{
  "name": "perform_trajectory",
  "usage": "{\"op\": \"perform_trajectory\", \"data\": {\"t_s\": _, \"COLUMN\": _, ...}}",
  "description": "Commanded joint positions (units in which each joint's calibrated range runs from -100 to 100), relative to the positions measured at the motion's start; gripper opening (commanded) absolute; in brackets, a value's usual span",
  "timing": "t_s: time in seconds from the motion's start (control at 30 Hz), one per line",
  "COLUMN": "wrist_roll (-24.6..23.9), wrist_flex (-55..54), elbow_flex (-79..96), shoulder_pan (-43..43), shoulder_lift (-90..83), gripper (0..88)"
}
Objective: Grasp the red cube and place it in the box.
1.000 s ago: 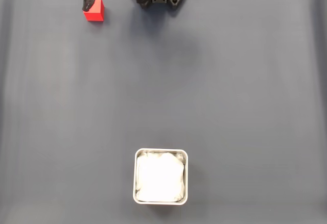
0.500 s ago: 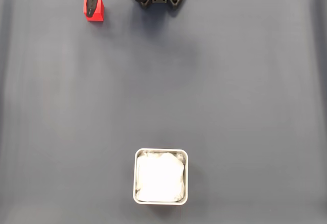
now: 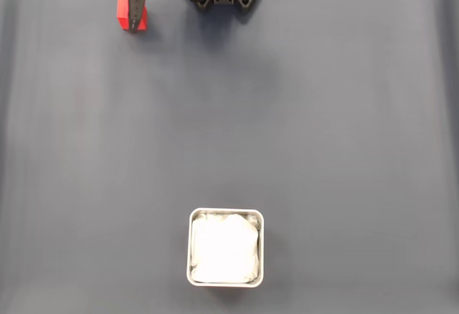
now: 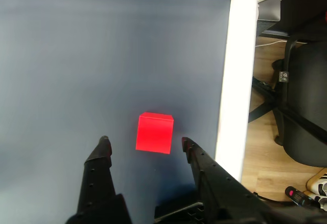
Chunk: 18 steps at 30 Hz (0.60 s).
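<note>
Tool [image 4: 144, 142] hovers above red cube [image 4: 154, 132], jaws spread apart.

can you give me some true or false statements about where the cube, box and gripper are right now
1. The small bright-red cube rests on the dark grey table mat. True.
2. The two-finger black gripper is shut on the cube. False: in the wrist view the fingers stand apart, with the cube between and just beyond their tips, untouched.
3. The cube already sits inside the square pale-rimmed box with white wrinkly lining. False: in the fixed view the cube is at the top edge and the box near the bottom.
4. The box holds only its white lining. True.
5. In the wrist view, the cube lies close to the mat's white edge. True.
</note>
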Motion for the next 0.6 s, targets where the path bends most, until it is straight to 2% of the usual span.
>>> {"op": "perform_trajectory", "data": {"t_s": 0.0, "wrist_roll": 0.6, "wrist_flex": -1.7, "elbow_flex": 0.8, "shoulder_pan": 1.7, "shoulder_lift": -1.0, "gripper": 33.3}}
{"op": "perform_trajectory", "data": {"t_s": 0.57, "wrist_roll": 0.7, "wrist_flex": -3.8, "elbow_flex": 5.5, "shoulder_pan": 2.4, "shoulder_lift": -2.6, "gripper": 33.7}}
